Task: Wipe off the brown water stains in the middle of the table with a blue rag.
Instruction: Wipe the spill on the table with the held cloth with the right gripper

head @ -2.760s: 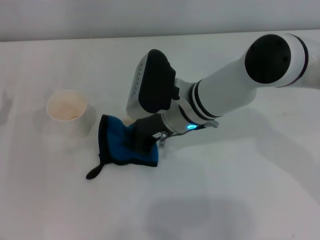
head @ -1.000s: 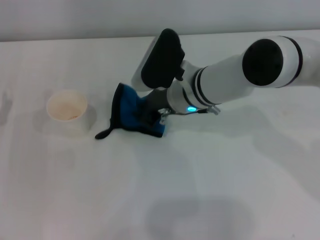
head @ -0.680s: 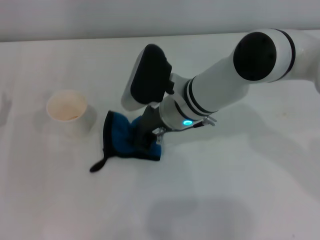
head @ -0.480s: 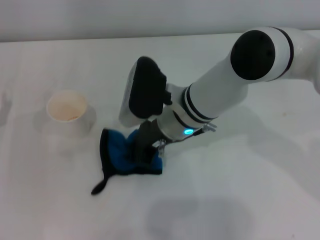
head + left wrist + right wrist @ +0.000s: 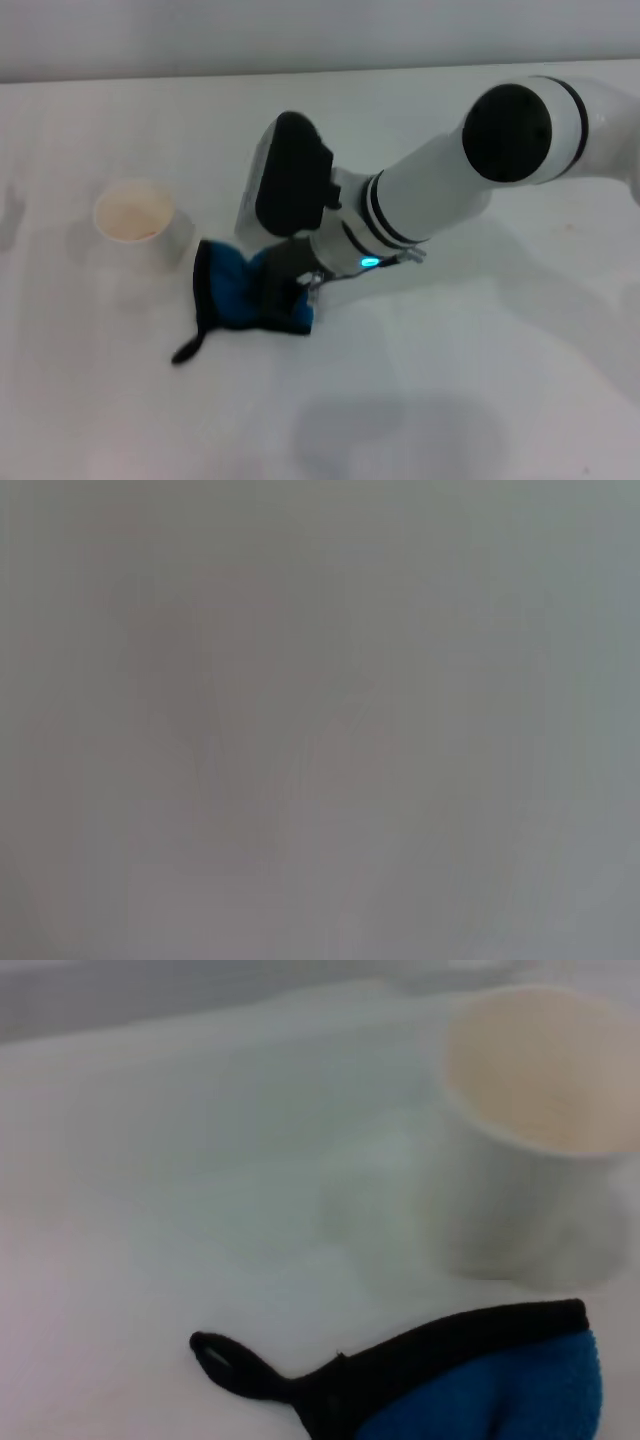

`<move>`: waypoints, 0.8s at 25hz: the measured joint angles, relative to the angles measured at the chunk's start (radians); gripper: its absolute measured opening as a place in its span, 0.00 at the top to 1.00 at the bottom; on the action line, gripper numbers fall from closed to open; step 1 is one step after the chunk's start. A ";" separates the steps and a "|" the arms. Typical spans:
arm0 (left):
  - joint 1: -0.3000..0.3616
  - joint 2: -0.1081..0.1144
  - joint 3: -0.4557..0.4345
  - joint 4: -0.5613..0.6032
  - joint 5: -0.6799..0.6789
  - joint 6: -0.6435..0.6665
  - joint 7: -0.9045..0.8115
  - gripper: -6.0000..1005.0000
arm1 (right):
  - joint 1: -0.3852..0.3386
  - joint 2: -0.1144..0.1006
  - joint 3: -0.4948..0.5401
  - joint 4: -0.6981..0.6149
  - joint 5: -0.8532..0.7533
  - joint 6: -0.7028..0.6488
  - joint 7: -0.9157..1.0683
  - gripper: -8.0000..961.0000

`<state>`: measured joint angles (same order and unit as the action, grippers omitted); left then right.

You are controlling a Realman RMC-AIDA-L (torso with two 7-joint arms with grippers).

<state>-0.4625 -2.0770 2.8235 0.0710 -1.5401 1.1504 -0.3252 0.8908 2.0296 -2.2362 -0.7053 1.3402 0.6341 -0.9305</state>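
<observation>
My right gripper (image 5: 284, 290) is shut on the blue rag (image 5: 232, 292) and presses it onto the white table (image 5: 450, 380) left of centre. The rag's black corner loop (image 5: 186, 350) trails toward me on the left. In the right wrist view the rag's black-edged corner (image 5: 490, 1395) and its loop (image 5: 215, 1352) lie on the table (image 5: 150, 1160). No tan blotch shows; the brown water stains are hidden under the rag and arm or cannot be made out. The left gripper is out of view, and the left wrist view shows only a blank grey surface.
A white paper cup (image 5: 135, 225) stands upright just left of the rag, close to its edge; it also shows in the right wrist view (image 5: 535, 1190). The right arm (image 5: 440, 190) reaches in from the right across the table's middle.
My right gripper has swept the rag back and forth: far a second ago, then toward me. In the last half second it moved slightly away from me and to the left.
</observation>
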 joint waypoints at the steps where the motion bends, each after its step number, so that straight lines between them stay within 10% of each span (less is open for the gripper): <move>1: 0.001 0.000 0.000 0.000 0.000 0.000 0.000 0.11 | 0.003 0.000 -0.007 0.010 0.000 -0.028 0.016 0.86; 20: 0.004 0.000 -0.001 0.001 0.000 0.001 0.000 0.11 | 0.034 -0.002 -0.002 0.186 -0.006 -0.256 0.132 0.86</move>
<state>-0.4587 -2.0768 2.8228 0.0721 -1.5401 1.1516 -0.3252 0.9249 2.0279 -2.2381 -0.5195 1.3340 0.3782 -0.7985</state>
